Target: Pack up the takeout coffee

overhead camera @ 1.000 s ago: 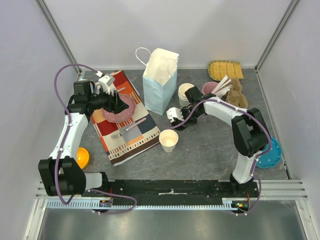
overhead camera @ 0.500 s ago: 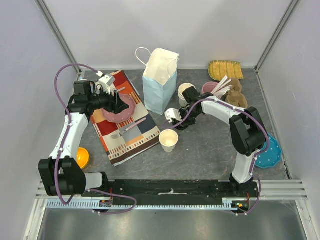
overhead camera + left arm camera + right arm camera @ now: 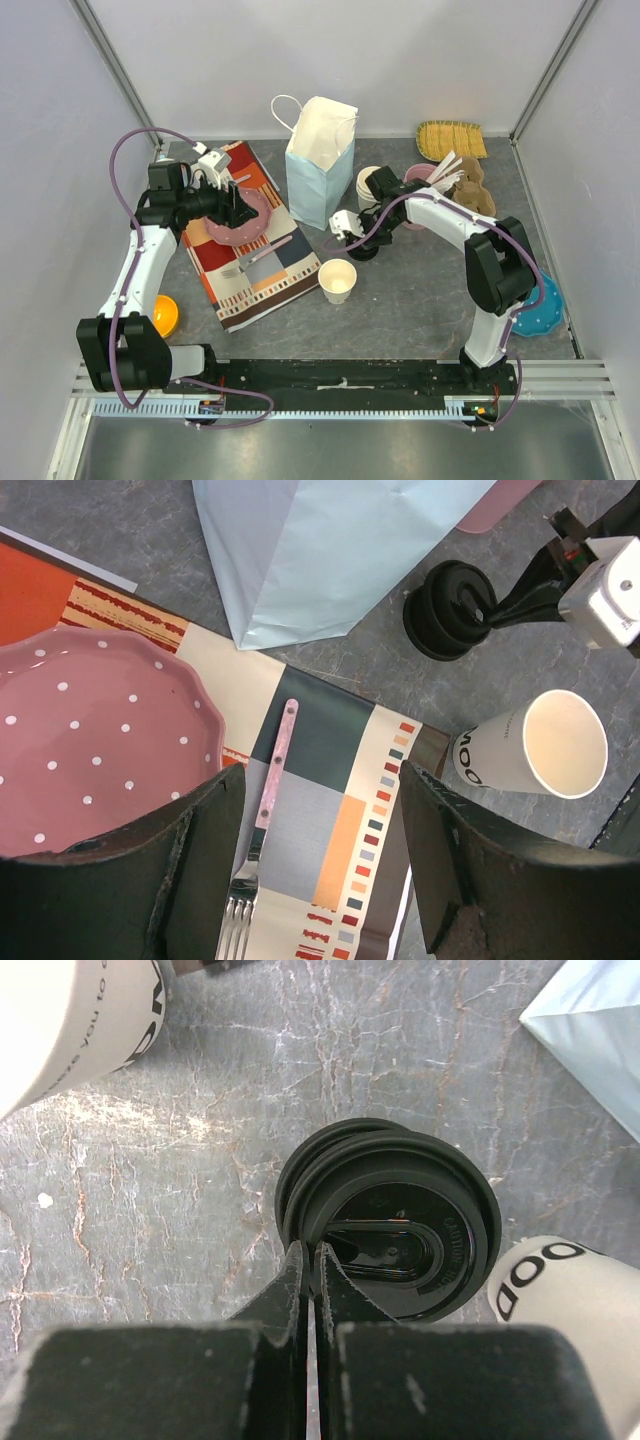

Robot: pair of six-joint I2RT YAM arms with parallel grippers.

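Note:
No lidded cup is in view. A single lidless white paper cup [image 3: 338, 280] stands on the grey table; it also shows in the left wrist view [image 3: 535, 745] and the right wrist view [image 3: 70, 1010]. Beside it is a small stack of black plastic lids [image 3: 360, 248] [image 3: 445, 615]. My right gripper [image 3: 357, 240] [image 3: 308, 1250] is shut on the rim of the top black lid [image 3: 400, 1225], which sits skewed on the stack. The light-blue paper bag [image 3: 320, 160] [image 3: 330, 550] stands upright and open behind. My left gripper [image 3: 240, 205] [image 3: 322, 780] is open and empty over the placemat.
A patterned placemat [image 3: 255, 250] holds a pink dotted plate [image 3: 240, 220] and a fork [image 3: 262, 820]. A stack of lidless cups [image 3: 372, 187] stands right of the bag. An orange bowl [image 3: 165, 315], a blue plate [image 3: 540, 305], a pink bowl with stirrers [image 3: 425, 178] and a bamboo mat [image 3: 452, 140] lie around.
My right wrist has shifted slightly up and back over the lid stack, still pinching the top lid. The left arm has not moved.

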